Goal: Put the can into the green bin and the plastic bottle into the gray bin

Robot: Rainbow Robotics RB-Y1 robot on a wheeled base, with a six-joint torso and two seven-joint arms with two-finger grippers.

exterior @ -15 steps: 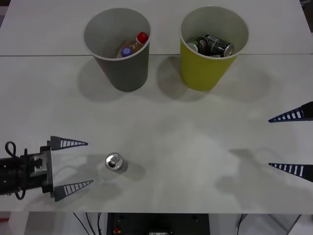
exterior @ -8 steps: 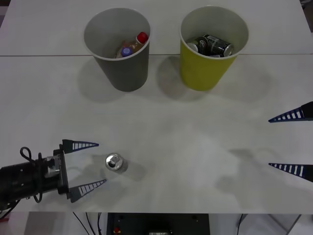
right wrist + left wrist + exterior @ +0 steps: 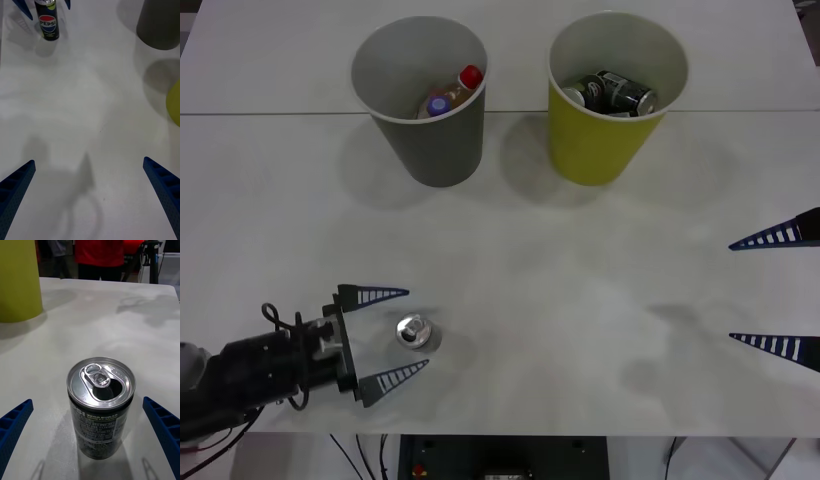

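The can (image 3: 416,333), a small black drink can with a shiny silver top and a red-white-blue Pepsi logo, stands upright on the white table (image 3: 580,290), just ahead of the left gripper (image 3: 392,337), level with the tips of its fingers. Those two blue ribbed fingers (image 3: 376,294) are spread wide, one to each side of the can, and neither touches it; bare table shows between each finger and the can's wall. The opened pull-tab top faces up.

Two bins stand side by side beyond the can, well apart from it: one dark-gray tapered round bin (image 3: 430,140) and one yellow-green tapered round bin (image 3: 600,140). In the gray bin lie two plastic bottles (image 3: 452,93), one with a red cap and one with a blue cap. In the green bin lie two or three dark cans (image 3: 612,92).

The right gripper (image 3: 778,290) waits at the table's right edge, its fingers also spread wide with nothing between them. From its fingertips a wide stretch of bare tabletop runs across to the can and to both bins. The can stands near the table's front edge.
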